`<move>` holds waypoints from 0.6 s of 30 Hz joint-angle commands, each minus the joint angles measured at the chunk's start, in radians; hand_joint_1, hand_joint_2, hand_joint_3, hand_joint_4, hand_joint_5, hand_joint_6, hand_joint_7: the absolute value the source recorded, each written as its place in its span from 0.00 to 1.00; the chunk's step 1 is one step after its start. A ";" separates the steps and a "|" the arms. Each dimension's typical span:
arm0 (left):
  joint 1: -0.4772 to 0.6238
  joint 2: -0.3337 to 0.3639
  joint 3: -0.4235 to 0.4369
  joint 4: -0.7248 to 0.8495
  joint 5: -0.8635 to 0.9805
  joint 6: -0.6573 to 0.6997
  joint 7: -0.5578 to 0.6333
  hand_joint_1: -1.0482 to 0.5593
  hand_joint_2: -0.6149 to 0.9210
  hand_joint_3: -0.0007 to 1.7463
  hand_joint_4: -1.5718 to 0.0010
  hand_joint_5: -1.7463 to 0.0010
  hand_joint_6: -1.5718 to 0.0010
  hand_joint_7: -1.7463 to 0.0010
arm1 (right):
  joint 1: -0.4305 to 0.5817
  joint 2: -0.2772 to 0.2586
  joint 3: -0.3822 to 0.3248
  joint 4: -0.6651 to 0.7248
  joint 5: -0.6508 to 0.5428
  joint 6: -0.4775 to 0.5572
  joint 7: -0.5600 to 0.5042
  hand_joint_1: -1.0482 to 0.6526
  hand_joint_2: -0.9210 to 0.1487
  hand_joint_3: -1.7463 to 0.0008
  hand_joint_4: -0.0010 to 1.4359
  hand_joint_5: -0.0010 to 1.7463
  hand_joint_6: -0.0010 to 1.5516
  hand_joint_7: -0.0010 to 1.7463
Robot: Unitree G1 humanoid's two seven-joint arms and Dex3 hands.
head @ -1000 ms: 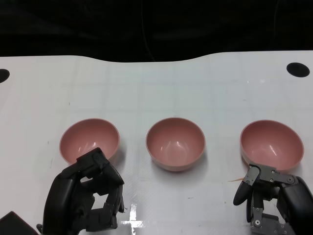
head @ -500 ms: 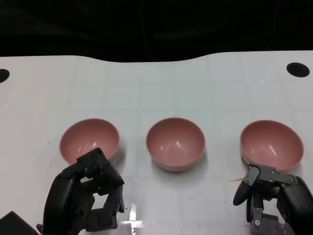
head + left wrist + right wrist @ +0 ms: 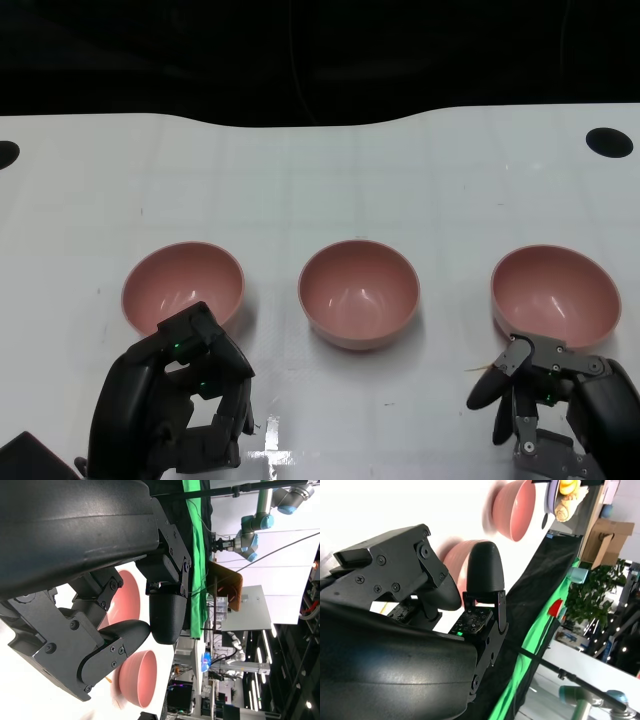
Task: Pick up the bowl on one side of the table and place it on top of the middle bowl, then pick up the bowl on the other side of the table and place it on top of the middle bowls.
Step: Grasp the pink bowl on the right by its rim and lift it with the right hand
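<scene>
The white table (image 3: 320,170) fills the head view, with three pink bowls in a row across it, well apart from one another. The left hand (image 3: 175,405) sits at about seven o'clock in that view, its black fingers (image 3: 190,335) curled inward with nothing between them; a knuckle shows over the near rim of the left bowl (image 3: 183,285), and whether it touches the bowl cannot be told. The right hand (image 3: 550,400) sits at about five o'clock, its fingers (image 3: 487,390) apart and bent downward, holding nothing, just in front of the near rim of the right bowl (image 3: 555,295). The middle bowl (image 3: 359,293) stands upright at the centre, between the other two, at about three o'clock from the left bowl and nine o'clock from the right one. All three bowls rest on the table, none stacked.
</scene>
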 commanded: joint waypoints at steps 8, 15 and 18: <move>-0.008 0.008 0.009 0.008 0.010 -0.015 -0.001 0.51 0.62 0.81 0.37 0.01 0.46 0.10 | -0.013 -0.061 -0.042 -0.044 -0.190 0.021 -0.084 0.38 0.09 0.96 0.21 0.51 0.23 0.30; -0.013 0.006 0.009 0.016 0.006 -0.012 -0.002 0.52 0.62 0.81 0.37 0.01 0.46 0.10 | -0.031 -0.103 -0.057 -0.071 -0.356 0.032 -0.153 0.29 0.11 1.00 0.06 0.44 0.14 0.17; -0.014 0.006 0.009 0.021 0.007 -0.012 -0.002 0.52 0.62 0.82 0.37 0.01 0.45 0.11 | -0.045 -0.124 -0.058 -0.090 -0.432 0.059 -0.175 0.25 0.11 1.00 0.02 0.43 0.12 0.14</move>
